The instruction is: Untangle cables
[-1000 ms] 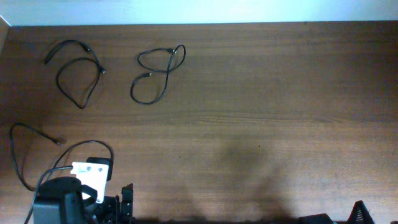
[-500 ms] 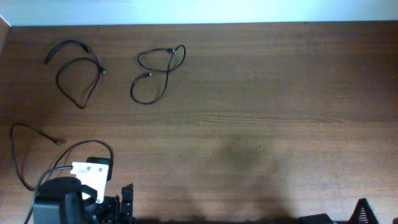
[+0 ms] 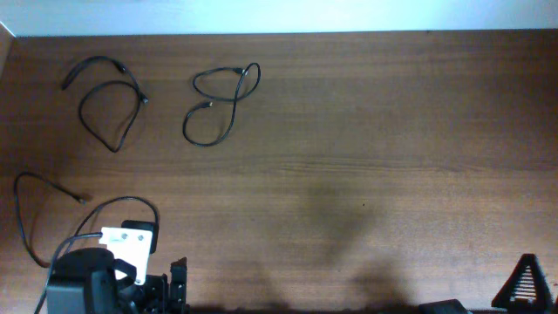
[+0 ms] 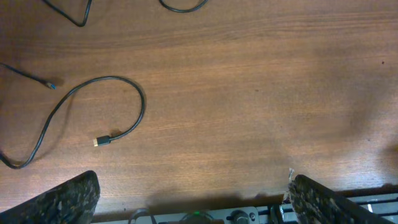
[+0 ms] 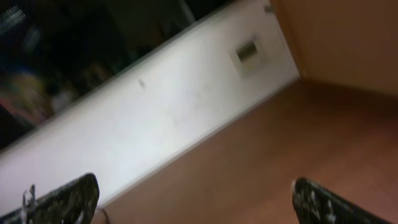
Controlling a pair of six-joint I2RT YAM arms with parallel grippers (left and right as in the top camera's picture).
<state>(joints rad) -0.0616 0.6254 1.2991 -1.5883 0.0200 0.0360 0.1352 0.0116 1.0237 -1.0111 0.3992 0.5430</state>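
Note:
Three thin black cables lie apart on the wooden table [image 3: 366,131]. One sits at the far left [image 3: 113,148]. A figure-eight one lies right of it [image 3: 235,98]. The third loops at the near left [image 3: 126,200], beside my left arm. In the left wrist view its plug end [image 4: 102,142] lies ahead and to the left. My left gripper [image 4: 193,202] is open and empty at the near edge, also seen from overhead [image 3: 174,283]. My right gripper [image 5: 196,199] is open and empty, tilted up toward the wall. It shows at the near right corner in the overhead view [image 3: 526,283].
A white wall [image 5: 155,118] runs along the table's far edge. The left arm's wrist and its own thicker wire [image 3: 87,270] sit at the near left corner. Bits of the two far cables show at the top of the left wrist view [image 4: 78,18].
My right gripper has come further into the overhead view at the near right corner. The left arm and the cables have not moved.

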